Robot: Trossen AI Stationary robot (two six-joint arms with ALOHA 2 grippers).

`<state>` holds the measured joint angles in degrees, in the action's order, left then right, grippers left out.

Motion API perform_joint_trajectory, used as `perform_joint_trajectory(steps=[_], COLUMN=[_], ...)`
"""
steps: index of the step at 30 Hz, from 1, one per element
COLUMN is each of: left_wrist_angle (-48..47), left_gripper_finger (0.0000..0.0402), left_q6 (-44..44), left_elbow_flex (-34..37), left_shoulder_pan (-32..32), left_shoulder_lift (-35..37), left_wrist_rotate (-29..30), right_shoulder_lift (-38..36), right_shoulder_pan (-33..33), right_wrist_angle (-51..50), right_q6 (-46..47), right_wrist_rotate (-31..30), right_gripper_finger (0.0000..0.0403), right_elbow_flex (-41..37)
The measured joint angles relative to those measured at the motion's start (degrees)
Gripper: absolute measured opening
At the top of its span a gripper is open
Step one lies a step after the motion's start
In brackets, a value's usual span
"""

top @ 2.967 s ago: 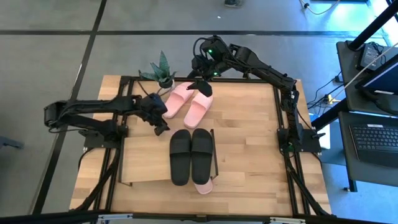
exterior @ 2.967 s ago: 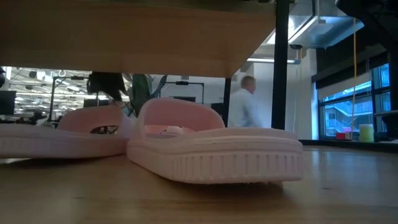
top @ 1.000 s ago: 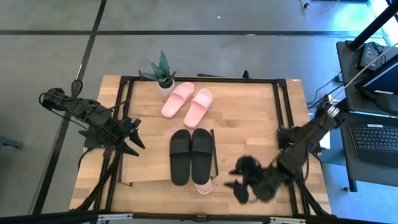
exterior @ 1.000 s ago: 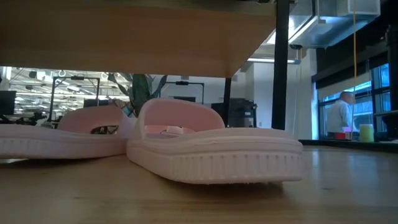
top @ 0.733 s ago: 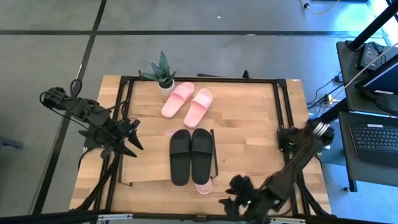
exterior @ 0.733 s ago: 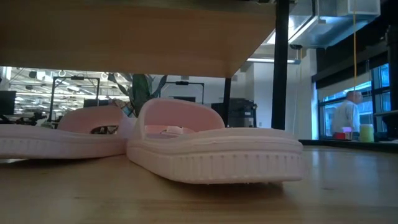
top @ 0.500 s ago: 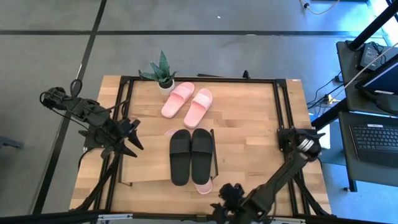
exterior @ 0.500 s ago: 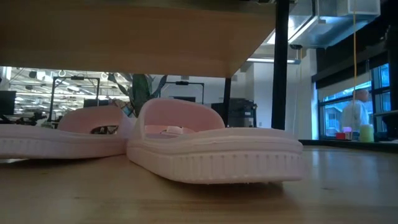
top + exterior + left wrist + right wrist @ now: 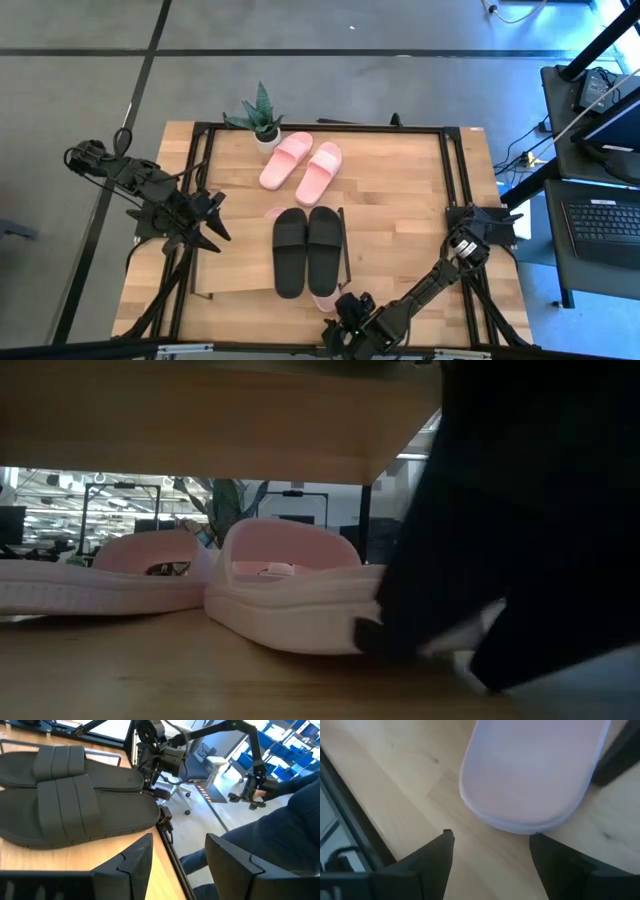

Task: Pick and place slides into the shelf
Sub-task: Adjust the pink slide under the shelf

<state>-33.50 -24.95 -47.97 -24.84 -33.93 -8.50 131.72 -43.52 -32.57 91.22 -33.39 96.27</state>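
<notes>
My right gripper (image 9: 345,330) has swung down to the table's near edge, fingers apart and empty, facing the pink slide (image 9: 532,775) poking out under the shelf (image 9: 235,255). Probably nudging it in next. Left gripper (image 9: 207,222) parked beside the shelf, open.

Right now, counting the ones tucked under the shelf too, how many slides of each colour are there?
Pale pink slides: 4 (2 on the table, 2 under the shelf)
Black slides: 2 (on top of the shelf)
Total: 6
</notes>
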Motion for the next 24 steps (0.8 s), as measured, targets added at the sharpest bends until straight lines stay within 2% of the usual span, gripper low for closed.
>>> perform_joint_trajectory(steps=[8, 24], left_wrist_angle=[-1.0, -2.0], left_gripper_finger=[0.0173, 0.0173], left_q6=[0.0, -0.4], left_elbow_flex=[0.0, 0.0], left_shoulder_pan=[0.0, 0.0], left_shoulder_lift=[0.0, 0.0], left_wrist_rotate=[0.0, 0.1], right_shoulder_lift=[0.1, 0.3], right_shoulder_pan=[2.8, 8.2], right_wrist_angle=[0.3, 6.1], right_q6=[-2.1, -14.0], right_wrist_rotate=[0.0, -0.6], right_gripper_finger=[0.0259, 0.0259], right_elbow_flex=[0.0, 0.0])
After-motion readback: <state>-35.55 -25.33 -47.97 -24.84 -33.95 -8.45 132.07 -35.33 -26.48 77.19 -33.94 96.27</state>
